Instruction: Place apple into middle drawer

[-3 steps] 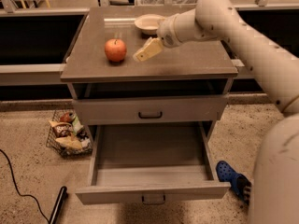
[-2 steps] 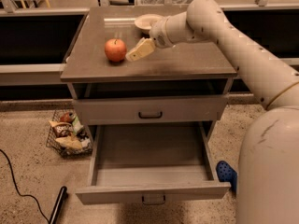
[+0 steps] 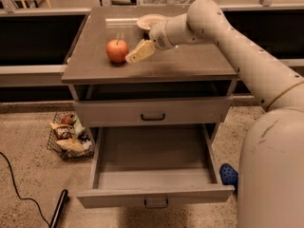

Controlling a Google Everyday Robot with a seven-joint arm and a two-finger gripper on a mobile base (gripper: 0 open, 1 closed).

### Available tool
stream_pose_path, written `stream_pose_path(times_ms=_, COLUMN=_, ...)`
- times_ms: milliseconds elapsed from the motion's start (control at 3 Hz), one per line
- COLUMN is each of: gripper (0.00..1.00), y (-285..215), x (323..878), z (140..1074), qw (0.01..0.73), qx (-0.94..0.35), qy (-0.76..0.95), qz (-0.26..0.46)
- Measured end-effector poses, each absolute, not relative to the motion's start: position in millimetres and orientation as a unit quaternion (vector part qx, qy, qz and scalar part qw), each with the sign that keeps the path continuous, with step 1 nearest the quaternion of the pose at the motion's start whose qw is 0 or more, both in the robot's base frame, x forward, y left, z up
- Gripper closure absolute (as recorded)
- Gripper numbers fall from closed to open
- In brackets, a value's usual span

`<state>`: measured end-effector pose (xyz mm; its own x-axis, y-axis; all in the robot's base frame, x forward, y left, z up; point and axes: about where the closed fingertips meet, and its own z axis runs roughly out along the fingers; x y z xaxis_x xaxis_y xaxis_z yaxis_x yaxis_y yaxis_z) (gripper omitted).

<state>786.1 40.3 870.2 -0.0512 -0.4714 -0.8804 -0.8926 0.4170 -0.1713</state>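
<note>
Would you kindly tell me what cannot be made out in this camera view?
- Pincer, just right of the apple on the cabinet top: whether it touches the apple cannot be told in the camera view.
- Bowl: its right side, hidden behind the wrist.
- Floor basket: contents too small to identify.

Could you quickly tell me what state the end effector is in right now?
End effector: open or closed cannot be told; it is just right of the apple.
</note>
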Motion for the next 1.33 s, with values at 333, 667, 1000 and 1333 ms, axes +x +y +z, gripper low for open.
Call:
stream_pose_path(times_ms=333, gripper=0.0, y=63.0, x=781.6, z=865.9, qw=0.483, qx=-0.496, qy=0.676, qz=0.253)
stream_pose_path(times_ms=667, gripper=0.0, y=82.9, x=774.5, z=862.9, qw=0.483, qx=-0.493, qy=0.665, qz=0.285)
stream_pose_path(times_ms=1000, gripper=0.0, y=97.2, x=770.6, z=860.2, qw=0.481, qx=-0.485, qy=0.664, qz=0.305)
stream_pose_path(times_ms=1333, gripper=0.0, y=108.5, x=769.5, z=855.6, qw=0.477, qx=-0.478, qy=0.666, qz=0.316)
